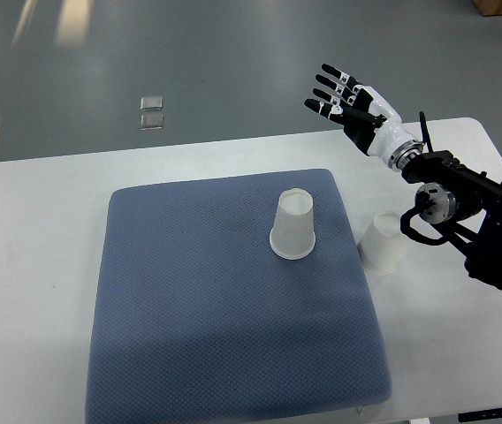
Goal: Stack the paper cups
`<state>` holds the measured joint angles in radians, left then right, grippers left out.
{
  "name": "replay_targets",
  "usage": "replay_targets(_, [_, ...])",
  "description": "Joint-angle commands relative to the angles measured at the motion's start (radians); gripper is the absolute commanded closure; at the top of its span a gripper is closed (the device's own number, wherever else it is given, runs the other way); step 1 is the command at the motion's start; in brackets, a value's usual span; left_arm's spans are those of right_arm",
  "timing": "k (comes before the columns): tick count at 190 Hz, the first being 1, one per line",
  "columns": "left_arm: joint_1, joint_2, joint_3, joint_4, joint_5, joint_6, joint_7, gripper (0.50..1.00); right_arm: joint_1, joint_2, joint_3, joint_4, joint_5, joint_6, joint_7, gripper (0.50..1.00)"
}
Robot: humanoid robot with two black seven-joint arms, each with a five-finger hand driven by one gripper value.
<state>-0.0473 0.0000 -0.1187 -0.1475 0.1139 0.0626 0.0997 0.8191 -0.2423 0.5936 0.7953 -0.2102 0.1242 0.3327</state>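
Two white paper cups stand upside down. One cup (293, 225) sits on the blue mat (189, 309), near its upper right part. The other cup (383, 243) rests on the white table just off the mat's right edge, partly behind the right arm's joint. My right hand (344, 99) hovers high beyond the table's far edge, fingers spread and holding nothing, well away from both cups. The left arm does not show.
The white table (39, 265) carries the mat; its far edge runs across the upper part of the view, with grey floor beyond. The black right arm (476, 216) crosses the table's right side, close to the second cup.
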Motion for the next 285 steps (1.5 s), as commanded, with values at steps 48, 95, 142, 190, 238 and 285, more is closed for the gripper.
replay_targets(48, [0.001,0.0,-0.004,-0.001,0.0,0.0,0.0,0.5,-0.005,0.0,0.002,0.001,0.0,0.003,0.0,0.585])
replay_targets(95, [0.001,0.0,-0.002,0.008,-0.002,0.002,0.0,0.5,-0.006,0.028,0.003,-0.001,0.0,0.002,0.0,0.585])
replay_targets(142, [0.001,0.0,-0.001,0.008,0.0,0.0,0.0,0.5,-0.008,0.028,0.015,-0.007,0.0,0.002,0.0,0.585])
replay_targets(190, [0.001,0.0,-0.001,0.008,0.0,0.0,0.0,0.5,-0.008,0.028,0.018,-0.011,0.002,0.026,0.0,0.585])
replay_targets(238, [0.001,0.0,-0.001,0.008,0.0,0.0,0.0,0.5,-0.001,0.071,0.02,-0.024,0.0,0.012,0.002,0.587])
replay_targets(285, [0.001,0.0,-0.001,0.008,0.0,0.0,0.0,0.5,-0.011,0.077,0.02,-0.025,0.0,-0.002,0.003,0.587])
